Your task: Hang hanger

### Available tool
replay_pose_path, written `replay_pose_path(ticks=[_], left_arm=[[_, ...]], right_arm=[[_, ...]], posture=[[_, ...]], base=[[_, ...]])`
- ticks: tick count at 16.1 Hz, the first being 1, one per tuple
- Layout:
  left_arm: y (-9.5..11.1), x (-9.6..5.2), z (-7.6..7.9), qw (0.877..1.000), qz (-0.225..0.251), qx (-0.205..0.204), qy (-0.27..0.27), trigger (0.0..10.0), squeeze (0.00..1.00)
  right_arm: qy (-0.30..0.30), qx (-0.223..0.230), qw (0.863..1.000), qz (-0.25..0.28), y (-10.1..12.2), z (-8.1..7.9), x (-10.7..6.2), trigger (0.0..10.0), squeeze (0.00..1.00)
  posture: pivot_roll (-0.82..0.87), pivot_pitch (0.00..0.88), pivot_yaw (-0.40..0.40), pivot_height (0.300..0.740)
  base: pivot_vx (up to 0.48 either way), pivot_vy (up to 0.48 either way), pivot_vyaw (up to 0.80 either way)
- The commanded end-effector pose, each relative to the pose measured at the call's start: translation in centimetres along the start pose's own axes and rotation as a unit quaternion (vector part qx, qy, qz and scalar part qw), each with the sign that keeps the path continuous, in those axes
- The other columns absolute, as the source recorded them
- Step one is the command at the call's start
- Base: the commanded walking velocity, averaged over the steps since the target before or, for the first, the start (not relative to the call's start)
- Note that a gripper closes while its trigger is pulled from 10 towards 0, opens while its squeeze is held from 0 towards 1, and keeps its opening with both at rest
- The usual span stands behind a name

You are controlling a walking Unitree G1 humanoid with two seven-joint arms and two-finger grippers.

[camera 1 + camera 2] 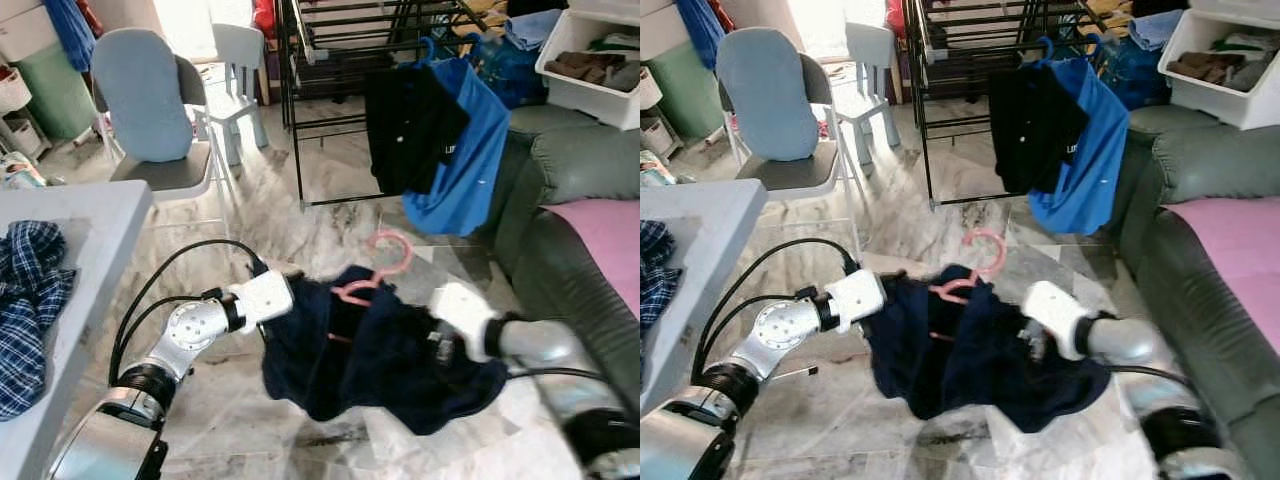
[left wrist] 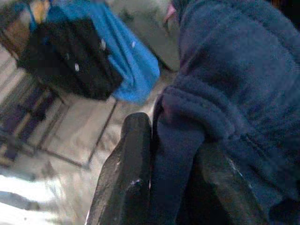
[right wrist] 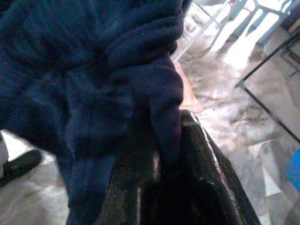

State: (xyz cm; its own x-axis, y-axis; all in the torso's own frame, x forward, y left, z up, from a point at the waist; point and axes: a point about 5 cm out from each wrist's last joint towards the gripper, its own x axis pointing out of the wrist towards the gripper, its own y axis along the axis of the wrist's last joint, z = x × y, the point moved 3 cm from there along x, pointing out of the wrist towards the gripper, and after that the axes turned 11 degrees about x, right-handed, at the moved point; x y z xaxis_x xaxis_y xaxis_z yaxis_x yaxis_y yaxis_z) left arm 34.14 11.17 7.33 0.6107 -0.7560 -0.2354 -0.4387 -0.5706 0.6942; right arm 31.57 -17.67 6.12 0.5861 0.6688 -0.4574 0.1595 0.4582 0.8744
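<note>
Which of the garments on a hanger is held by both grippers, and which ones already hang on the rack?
The dark navy garment on the pink hanger, pinched by the left gripper and right gripper. The black shirt and blue shirt hang on the black rack.

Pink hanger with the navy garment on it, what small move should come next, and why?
Probably lift both end effectors toward the black drying rack: the pink hanger sits low over the floor, its hook free, with the navy garment pinched by the left end effector and right end effector.

Strong daylight is being thrown from behind onto the marble floor [image 1: 330, 230], where glare is being produced. The left eye view is being blurred around the grippers and garment. In both wrist views the navy garment [image 2: 225, 93] is being rendered dark and blurred, too close for focus.
</note>
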Motion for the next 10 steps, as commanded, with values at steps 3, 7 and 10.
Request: replay_pose_path(ticks=[3,7,10], left_arm=[[0.1,-0.1,-2.4,0.998,-0.001,-0.015,0.061,10.0,1.0],[0.2,0.1,-2.9,0.997,-0.005,-0.012,0.075,10.0,1.0],[0.1,0.0,-3.1,0.996,-0.008,-0.018,0.089,10.0,1.0]], right_arm=[[-0.039,0.003,0.999,-0.011,0.0,1.5,-0.4,0.0,0.0],[-0.063,-0.006,0.997,-0.041,-0.9,1.7,-0.1,0.0,0.0],[-0.088,0.0,0.993,-0.073,-2.0,2.0,-0.1,0.0,0.0]], posture=[[-0.16,0.0,0.058,0.74],[-0.16,0.0,0.066,0.74],[-0.16,0.0,0.068,0.74]], base=[[0.0,0.0,0.0],[0.0,0.0,0.0],[0.0,0.0,0.0]])
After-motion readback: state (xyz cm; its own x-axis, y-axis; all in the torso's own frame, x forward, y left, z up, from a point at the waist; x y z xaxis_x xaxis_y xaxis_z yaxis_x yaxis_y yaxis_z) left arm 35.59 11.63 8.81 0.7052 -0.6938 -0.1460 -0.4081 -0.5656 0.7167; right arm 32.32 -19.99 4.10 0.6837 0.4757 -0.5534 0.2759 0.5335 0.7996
